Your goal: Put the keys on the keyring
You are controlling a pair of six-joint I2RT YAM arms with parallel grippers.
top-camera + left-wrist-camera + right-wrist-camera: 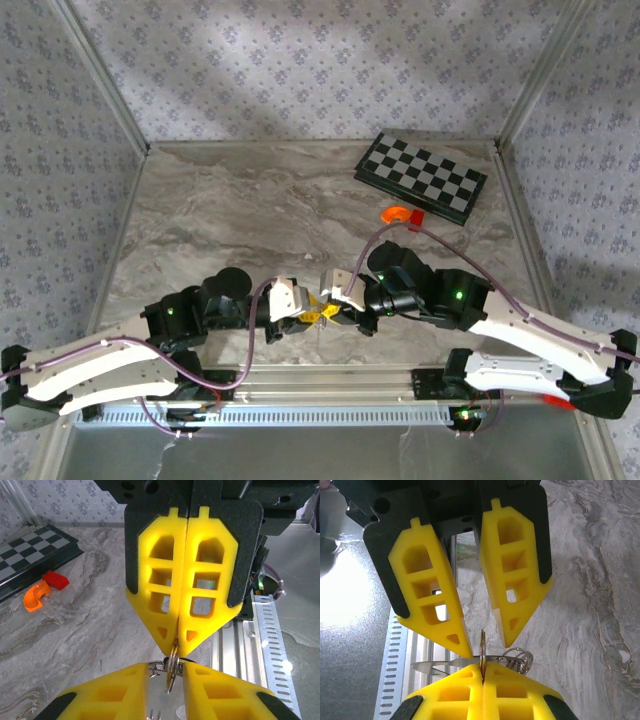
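Note:
The keyring [171, 672] is a thin silvery loop seen edge-on, hanging below the tips of my right gripper [176, 640], which is shut on it. In the right wrist view the keyring [482, 642] rises out of my right gripper [483, 671]. A flat pale metal key [445, 666] lies crosswise through the loop, next to a small wire coil [517, 657]. My left gripper [166, 666] has its jaws slightly apart, with the loop in the gap between the tips. Seen from above, my left gripper [303, 318] and my right gripper [330, 312] meet tip to tip near the table's front edge.
A folded chessboard [420, 178] lies at the back right. An orange curved piece [397, 214] and a red block [55, 579] sit beside it. The aluminium rail [330, 385] runs along the front edge just below the grippers.

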